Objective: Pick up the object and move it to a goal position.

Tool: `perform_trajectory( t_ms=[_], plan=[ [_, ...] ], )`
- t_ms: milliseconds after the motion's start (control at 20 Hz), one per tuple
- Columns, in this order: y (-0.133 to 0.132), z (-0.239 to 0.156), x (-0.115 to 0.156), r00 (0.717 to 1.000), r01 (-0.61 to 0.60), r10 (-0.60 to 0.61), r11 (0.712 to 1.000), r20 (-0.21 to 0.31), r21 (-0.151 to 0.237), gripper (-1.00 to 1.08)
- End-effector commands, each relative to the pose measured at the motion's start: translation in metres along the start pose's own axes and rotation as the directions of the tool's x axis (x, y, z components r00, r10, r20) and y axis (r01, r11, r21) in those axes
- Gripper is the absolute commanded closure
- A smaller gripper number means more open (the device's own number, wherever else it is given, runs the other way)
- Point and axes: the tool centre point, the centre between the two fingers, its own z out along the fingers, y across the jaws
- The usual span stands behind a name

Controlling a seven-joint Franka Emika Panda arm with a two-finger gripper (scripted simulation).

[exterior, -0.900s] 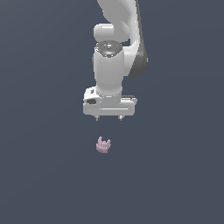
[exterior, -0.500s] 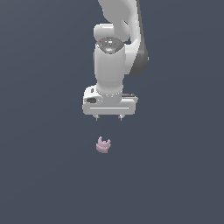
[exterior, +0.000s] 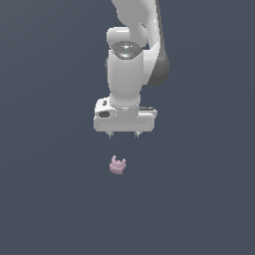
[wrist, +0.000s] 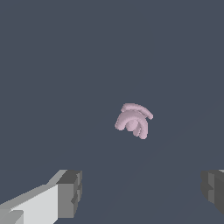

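Gripper spread wide, holding nothing; fingers well apart in the wrist view, with only short tips showing under the white body in the exterior view. Poised above the object, clear of it, no contact. Object: small pale pink lump with jagged prongs, resting on the flat grey floor, appearing slightly toward the exterior view's left of gripper centre. In the wrist view, seen as curved ridges, lying between the lines of the two fingers but ahead of them, not yet between the pads. Judged stage: approach, grasp not yet made. Risks noted: irregular shape offers no flat faces, so pads closing on prongs could tip or squirt the piece sideways; small size against the wide opening leaves room for an off-centre closure that pushes rather than pinches; descent too deep could strike the floor, too shallow could catch only the prongs and lose grip on lifting. Containers: none visible; nothing held in anything. Goal marker not discernible in either view.
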Motion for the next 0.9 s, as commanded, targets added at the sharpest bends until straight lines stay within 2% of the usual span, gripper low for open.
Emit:
perform_trajectory(
  t_ms=[0, 450, 850],
  plan=[
    [0.001, 0.005, 0.002, 1.0, -0.014, 0.014, 1.0, 0.004, 0.001, -0.92],
    [0.011, 0.044, 0.017, 0.99, -0.14, 0.139, 0.99, 0.037, 0.009, -0.92],
    [0.023, 0.096, 0.03, 0.954, -0.292, 0.29, 0.956, 0.079, 0.008, -0.92]
  ],
)
